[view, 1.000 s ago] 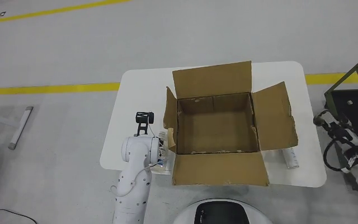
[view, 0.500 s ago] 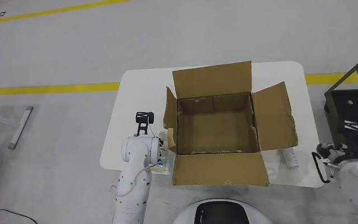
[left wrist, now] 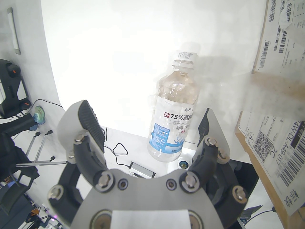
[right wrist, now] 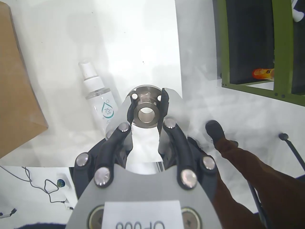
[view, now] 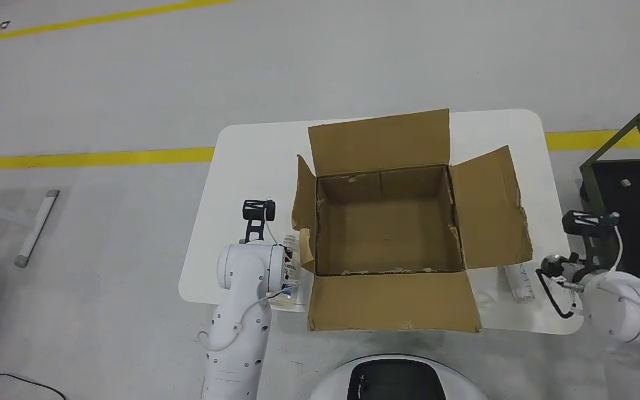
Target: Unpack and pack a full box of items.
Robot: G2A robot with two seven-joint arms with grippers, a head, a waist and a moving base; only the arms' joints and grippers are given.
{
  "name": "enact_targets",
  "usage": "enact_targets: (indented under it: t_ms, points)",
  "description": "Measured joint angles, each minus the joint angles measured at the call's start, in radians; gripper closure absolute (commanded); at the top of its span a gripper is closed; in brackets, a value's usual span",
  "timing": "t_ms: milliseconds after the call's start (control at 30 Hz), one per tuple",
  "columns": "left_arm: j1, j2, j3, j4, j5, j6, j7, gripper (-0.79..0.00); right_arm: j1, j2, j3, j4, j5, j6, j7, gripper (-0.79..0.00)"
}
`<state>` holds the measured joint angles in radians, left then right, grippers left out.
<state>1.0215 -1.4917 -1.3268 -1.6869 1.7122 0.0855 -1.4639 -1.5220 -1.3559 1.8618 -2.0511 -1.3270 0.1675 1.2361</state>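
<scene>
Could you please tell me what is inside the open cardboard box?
Inside the cardboard box only its bare floor and three inner walls show, no items. The near wall's inner face is hidden.

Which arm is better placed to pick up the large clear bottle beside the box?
Left. Its jaws stand open with the bottle between them, beside the box. The right jaws are shut on a metal fitting across the box, so that arm is probably not free.

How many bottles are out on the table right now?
2. A clear bottle lies left of the box, before the open left gripper; a spray bottle lies by the box's right flap. Flaps may hide others.
</scene>
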Motion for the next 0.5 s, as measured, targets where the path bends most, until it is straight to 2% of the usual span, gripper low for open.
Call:
enact_targets:
  t_ms: [500]
  points:
    - [0.000, 0.000, 0.000, 0.000, 0.000, 0.000, 0.000, -0.785, -0.004, 0.006, -0.016, 0.086, 0.057, -0.008, -0.049, 0.000]
